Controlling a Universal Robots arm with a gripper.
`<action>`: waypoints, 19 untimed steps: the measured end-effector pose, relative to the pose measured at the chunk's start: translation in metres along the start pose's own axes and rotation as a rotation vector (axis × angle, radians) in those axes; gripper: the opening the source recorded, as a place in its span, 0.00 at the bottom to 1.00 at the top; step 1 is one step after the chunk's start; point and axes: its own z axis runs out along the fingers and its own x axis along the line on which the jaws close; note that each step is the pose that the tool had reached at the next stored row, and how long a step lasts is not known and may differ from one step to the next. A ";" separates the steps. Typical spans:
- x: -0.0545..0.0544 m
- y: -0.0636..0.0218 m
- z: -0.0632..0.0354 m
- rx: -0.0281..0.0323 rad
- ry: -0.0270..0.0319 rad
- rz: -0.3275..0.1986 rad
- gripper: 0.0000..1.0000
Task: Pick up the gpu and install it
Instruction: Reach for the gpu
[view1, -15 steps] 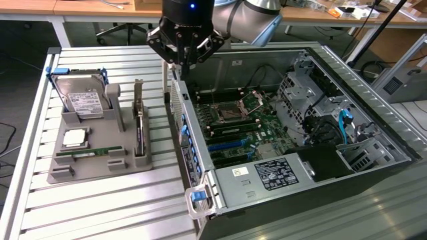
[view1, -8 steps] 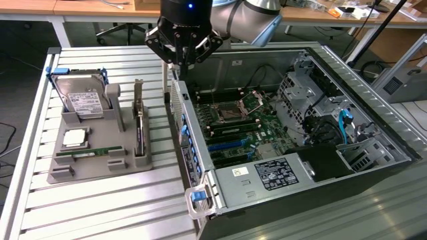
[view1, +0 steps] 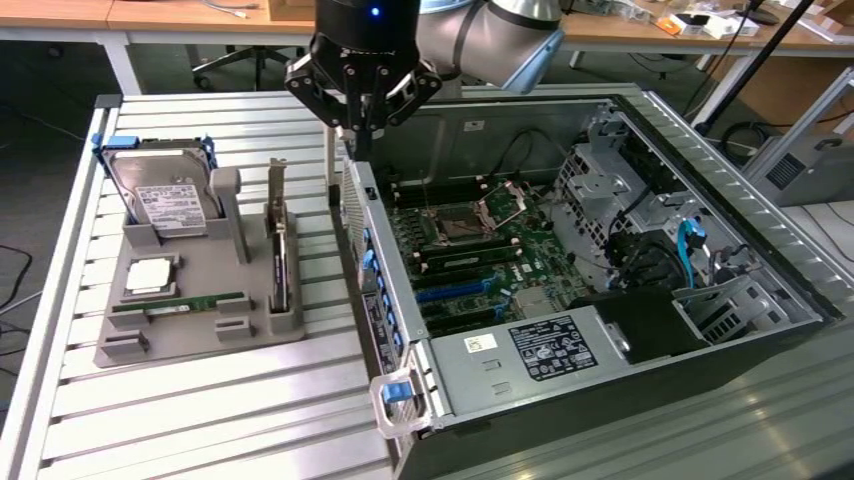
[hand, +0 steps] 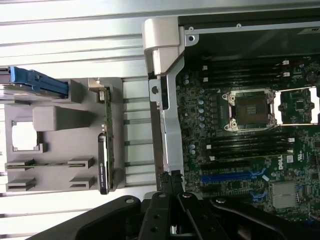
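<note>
While the end effector (view1: 360, 128) hangs pinched together, the gpu (view1: 279, 262) stands apart from it, untouched.

Silver hard drive (view1: 163, 198) stood leaning at far end of grey holder tray (view1: 187, 335). Green memory stick (view1: 180, 302) lay flat across tray, square processor (view1: 150, 275) just behind. Open computer case (view1: 707, 140) lay on slatted desk (view1: 200, 420), exterior view's right; motherboard (view1: 514, 255) exposed, power supply (view1: 534, 355) at near end.

A robotics lab: slatted metal workbench (view1: 200, 420), open computer case (view1: 601, 430), wooden desks (view1: 54, 12) behind.
</note>
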 end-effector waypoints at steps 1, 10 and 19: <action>0.001 0.0000 0.0000 0.0000 0.0000 0.000 0.11; 0.005 -0.0003 -0.0002 0.0000 0.0001 0.000 0.11; 0.008 -0.0006 -0.0002 0.0000 0.0000 0.000 0.11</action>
